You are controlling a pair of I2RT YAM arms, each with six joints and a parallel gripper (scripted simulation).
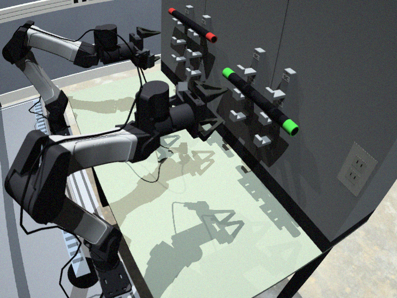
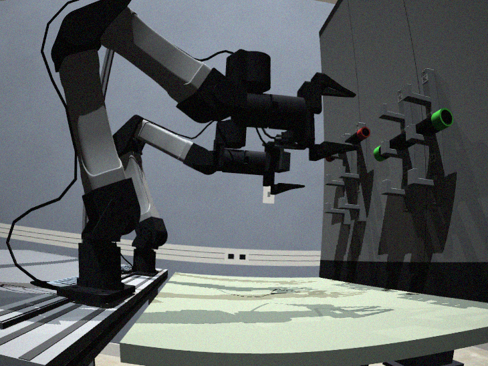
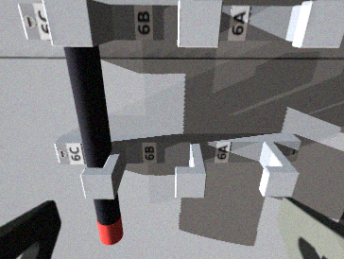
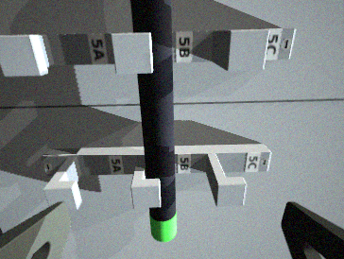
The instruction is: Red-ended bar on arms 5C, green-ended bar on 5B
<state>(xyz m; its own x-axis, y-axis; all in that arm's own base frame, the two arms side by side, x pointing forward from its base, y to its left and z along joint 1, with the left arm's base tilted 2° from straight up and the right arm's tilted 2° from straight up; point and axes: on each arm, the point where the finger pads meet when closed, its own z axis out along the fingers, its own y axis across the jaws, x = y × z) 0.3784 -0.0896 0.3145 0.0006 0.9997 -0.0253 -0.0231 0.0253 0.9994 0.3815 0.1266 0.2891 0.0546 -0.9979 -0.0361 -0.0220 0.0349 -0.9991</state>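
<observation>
The green-ended bar (image 1: 256, 95) (image 4: 158, 104) lies behind the lips of the 5B arms (image 4: 146, 193), its middle between them. The 5C arms (image 4: 232, 191) on that rack hold nothing. The red-ended bar (image 1: 192, 24) (image 3: 90, 109) lies on the 6C arms (image 3: 96, 181) of the other rack, one red end jutting past the nearer arm. My left gripper (image 1: 156, 45) (image 3: 169, 210) is open and empty, back from the red-ended bar. My right gripper (image 1: 224, 105) (image 2: 354, 120) (image 4: 175, 212) is open and empty, short of the green-ended bar.
The 6B arms (image 3: 191, 181) and 6A arms (image 3: 279, 181) hold nothing. Both racks stand out from the grey wall panel (image 1: 320, 112). A pale table (image 1: 256, 262) (image 2: 275, 340) lies below. An outlet plate (image 1: 357, 169) is on the panel beyond the green-ended bar.
</observation>
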